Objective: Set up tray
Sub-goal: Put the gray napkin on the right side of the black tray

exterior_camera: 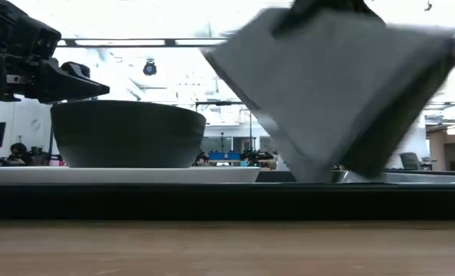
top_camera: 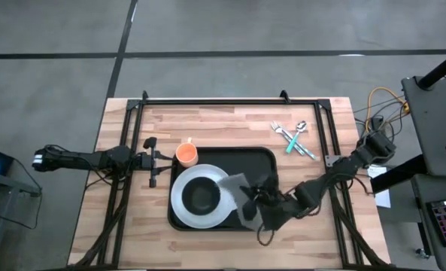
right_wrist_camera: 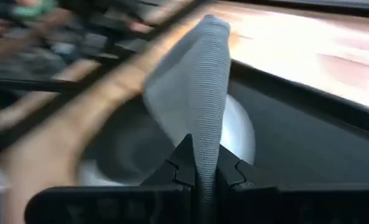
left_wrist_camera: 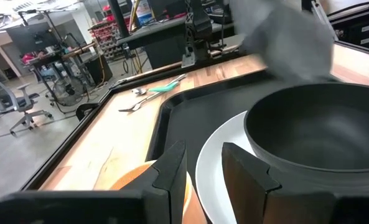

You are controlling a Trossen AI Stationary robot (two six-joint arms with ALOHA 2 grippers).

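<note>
The black tray (top_camera: pixel 264 162) lies mid-table and carries a white plate (top_camera: pixel 179 207) with a dark bowl (top_camera: pixel 201 196) on it. My right gripper (top_camera: pixel 256 199) is over the tray's right half, shut on the grey napkin (top_camera: pixel 238 194), which in the low view (exterior_camera: pixel 334 84) hangs tilted above the tray rim (exterior_camera: pixel 227 199). An orange cup (top_camera: pixel 186 154) stands in the tray's far-left corner. My left gripper (top_camera: pixel 159 160) is open just left of the cup, whose rim (left_wrist_camera: pixel 134 180) shows under its fingers. My right gripper pinches the napkin between its two fingers at one edge (right_wrist_camera: pixel 204 163), coming slanting from the table's right. The cloth looks folded, several layers thick. It hangs down from the fingers, lifted, its lowest corner (exterior_camera: pixel 313 175) close above the tray; whether it touches I cannot tell.
Cutlery with teal handles (top_camera: pixel 294 138) lies on the wood beyond the tray's far-right corner, also visible in the left wrist view (left_wrist_camera: pixel 156 92). A black metal frame (top_camera: pixel 230 100) runs round the table's edges. Bare wood lies near of the tray and at the left.
</note>
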